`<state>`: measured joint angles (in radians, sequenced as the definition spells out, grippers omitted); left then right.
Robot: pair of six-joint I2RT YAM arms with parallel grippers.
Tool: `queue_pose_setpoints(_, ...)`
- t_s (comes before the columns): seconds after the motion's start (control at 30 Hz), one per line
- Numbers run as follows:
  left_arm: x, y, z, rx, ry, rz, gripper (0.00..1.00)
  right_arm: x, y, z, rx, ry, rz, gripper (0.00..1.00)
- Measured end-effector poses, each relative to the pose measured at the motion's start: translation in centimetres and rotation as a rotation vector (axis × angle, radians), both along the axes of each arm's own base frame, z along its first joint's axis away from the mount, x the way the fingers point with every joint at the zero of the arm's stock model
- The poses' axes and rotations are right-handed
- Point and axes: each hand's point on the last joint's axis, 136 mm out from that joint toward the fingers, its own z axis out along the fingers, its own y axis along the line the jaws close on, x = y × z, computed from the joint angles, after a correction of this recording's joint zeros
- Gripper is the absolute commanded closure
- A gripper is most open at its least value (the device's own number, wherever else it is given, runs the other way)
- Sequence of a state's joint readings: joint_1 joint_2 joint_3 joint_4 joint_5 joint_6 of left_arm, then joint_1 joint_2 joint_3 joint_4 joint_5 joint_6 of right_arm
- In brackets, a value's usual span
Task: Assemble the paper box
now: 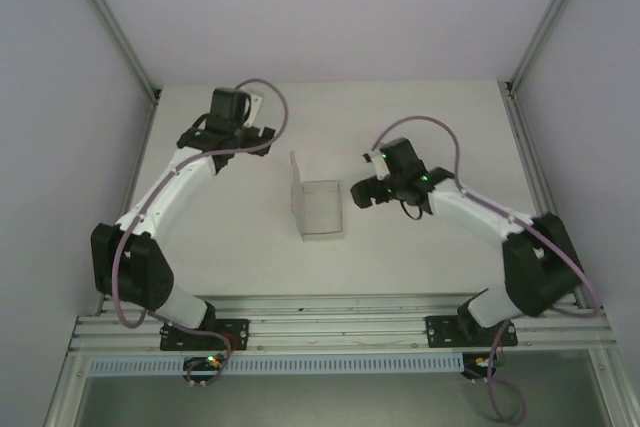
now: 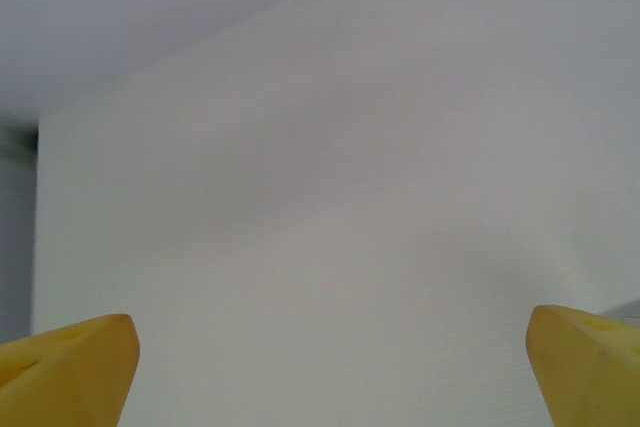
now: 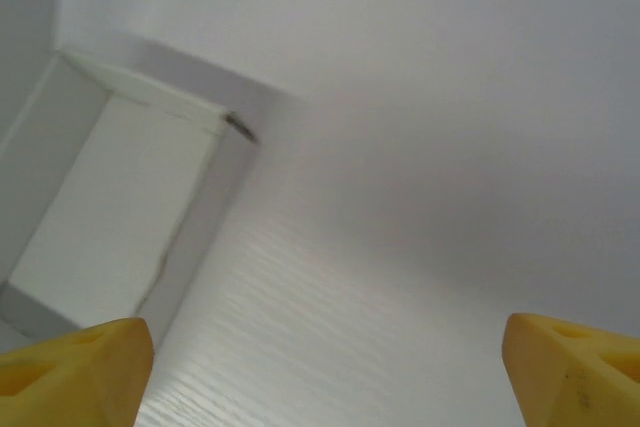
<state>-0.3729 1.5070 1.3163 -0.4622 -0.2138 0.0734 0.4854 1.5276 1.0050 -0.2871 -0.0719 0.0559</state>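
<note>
A white table (image 1: 420,117) is shut in by pale walls (image 1: 330,7), and the left arm (image 1: 170,197) and the right arm (image 1: 480,212) are bent over it from the near edge. The paper box (image 1: 318,209) is set in the middle of the table, between the arms, open, with one flap stuck up at its far left corner. The left gripper (image 2: 330,372) and the right gripper (image 3: 325,367) are both spread wide, and nothing is held by either.
</note>
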Motion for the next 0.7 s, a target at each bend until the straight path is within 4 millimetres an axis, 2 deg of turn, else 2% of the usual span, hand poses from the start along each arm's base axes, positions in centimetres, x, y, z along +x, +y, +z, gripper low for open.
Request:
queue_pose_setpoints(0.13, -3.5, 3.4, -4.1, -0.065, 0.083, 0.156, 0.00, 2.1, 4.6, -0.4, -0.029, 0.013, 0.197, 0.17)
queue_pose_setpoints(0.2, -5.4, 4.2, -5.8, -0.093, 0.120, 0.193, 0.00, 3.1, 6.6, -1.0, -0.040, 0.032, 0.275, 0.20)
queue_pose_setpoints(0.3, -7.4, 4.8, -7.1, -0.133, 0.150, 0.225, 0.00, 3.9, 8.9, -2.3, -0.061, 0.057, 0.357, 0.21)
queue_pose_setpoints(0.4, -8.5, 5.1, -7.2, -0.171, 0.149, 0.229, 0.00, 4.0, 10.3, -4.1, -0.094, 0.094, 0.419, 0.23)
queue_pose_setpoints(0.6, -9.1, 5.4, -5.8, -0.237, 0.110, 0.224, 0.00, 4.2, 12.2, -6.4, -0.114, 0.137, 0.461, 0.37)
queue_pose_setpoints(0.7, -9.3, 5.1, -6.0, -0.254, 0.118, 0.211, 0.00, 4.0, 12.5, -6.9, -0.128, 0.140, 0.461, 0.55)
